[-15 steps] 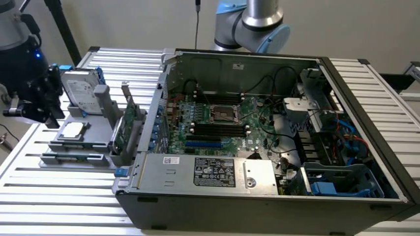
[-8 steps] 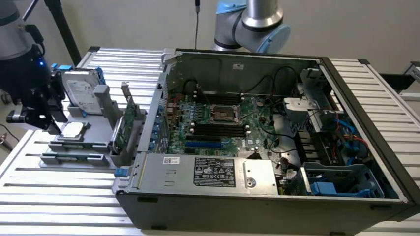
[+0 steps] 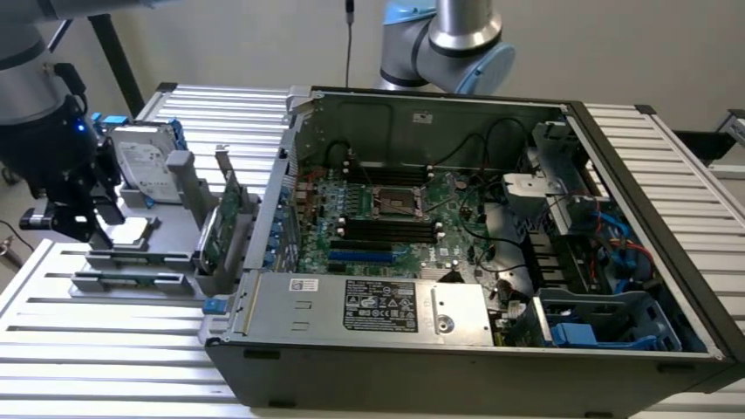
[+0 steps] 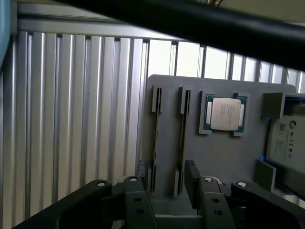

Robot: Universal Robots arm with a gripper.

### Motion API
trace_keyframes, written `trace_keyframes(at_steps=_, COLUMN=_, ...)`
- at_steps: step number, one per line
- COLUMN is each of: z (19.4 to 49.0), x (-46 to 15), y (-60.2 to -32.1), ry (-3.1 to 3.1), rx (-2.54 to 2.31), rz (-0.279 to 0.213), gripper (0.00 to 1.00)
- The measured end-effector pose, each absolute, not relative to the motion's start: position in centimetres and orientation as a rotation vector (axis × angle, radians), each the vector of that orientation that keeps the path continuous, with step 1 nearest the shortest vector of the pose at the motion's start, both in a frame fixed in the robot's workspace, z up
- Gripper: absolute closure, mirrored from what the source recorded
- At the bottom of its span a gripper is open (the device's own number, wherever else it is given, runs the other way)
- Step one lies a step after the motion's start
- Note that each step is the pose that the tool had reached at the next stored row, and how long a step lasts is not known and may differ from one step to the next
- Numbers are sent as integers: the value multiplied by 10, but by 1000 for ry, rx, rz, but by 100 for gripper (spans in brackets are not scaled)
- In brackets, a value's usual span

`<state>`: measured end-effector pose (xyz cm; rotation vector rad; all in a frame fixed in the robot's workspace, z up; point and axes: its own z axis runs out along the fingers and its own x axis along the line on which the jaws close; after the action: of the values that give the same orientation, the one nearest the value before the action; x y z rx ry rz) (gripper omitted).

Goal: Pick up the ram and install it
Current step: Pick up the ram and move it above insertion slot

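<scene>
The ram (image 4: 182, 136) stands on edge as a thin stick in a narrow slot of the grey holder (image 4: 224, 157); a second slot (image 4: 156, 136) runs parallel beside it. In the exterior view the ram (image 3: 131, 279) lies low at the holder's front, on that view's left. My gripper (image 4: 167, 183) hovers above the near ends of the slots, open, with nothing between its black fingers (image 4: 193, 179). From outside, the gripper (image 3: 99, 223) hangs over the holder, well away from the open computer case (image 3: 652, 262). The motherboard's black slots (image 3: 385, 231) lie inside the case.
The holder also carries a processor chip (image 4: 225, 114), a silver hard drive (image 4: 286, 143) and a green expansion card (image 3: 227, 223) standing next to the case wall. A second arm (image 3: 448, 39) rises behind the case. The ribbed metal table (image 3: 105, 367) surrounds everything.
</scene>
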<state>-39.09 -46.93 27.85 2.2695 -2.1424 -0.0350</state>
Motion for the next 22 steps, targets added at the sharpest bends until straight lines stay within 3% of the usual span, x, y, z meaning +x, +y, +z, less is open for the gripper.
trace_keyframes(at_steps=22, z=238, x=-386, y=-474, ry=-2234, rx=2184, rz=-40, gripper=56)
